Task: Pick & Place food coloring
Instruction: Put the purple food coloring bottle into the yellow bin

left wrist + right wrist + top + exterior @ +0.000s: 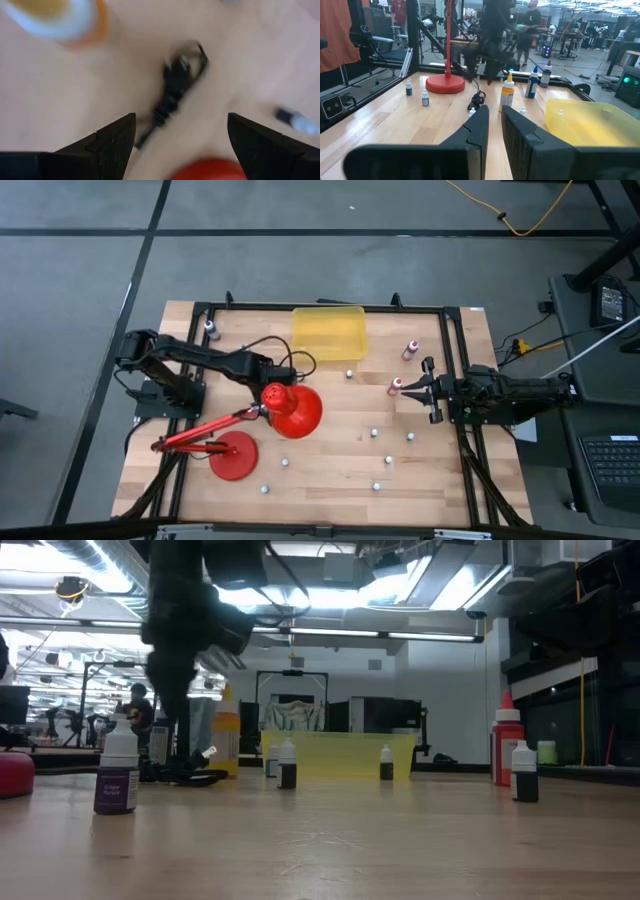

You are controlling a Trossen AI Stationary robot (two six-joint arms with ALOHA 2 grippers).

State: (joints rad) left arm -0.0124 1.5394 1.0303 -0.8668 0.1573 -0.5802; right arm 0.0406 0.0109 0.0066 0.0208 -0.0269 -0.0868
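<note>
Left gripper (283, 370) hung released, fingers apart, near the table's (330, 470) middle; right gripper (428, 390) sat clenched, empty, by the right edge. Tiny pale-capped food coloring (396, 386) bottles stood scattered.

Red lamp (285, 408) crowds table centre; scattered bottles (374, 434) dot open right side.

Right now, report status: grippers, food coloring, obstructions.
Left gripper open, empty, beside the red lamp. Right gripper shut, empty, at right edge. Food coloring bottles scattered on table, none in yellow bin. Lamp crowds left arm.
</note>
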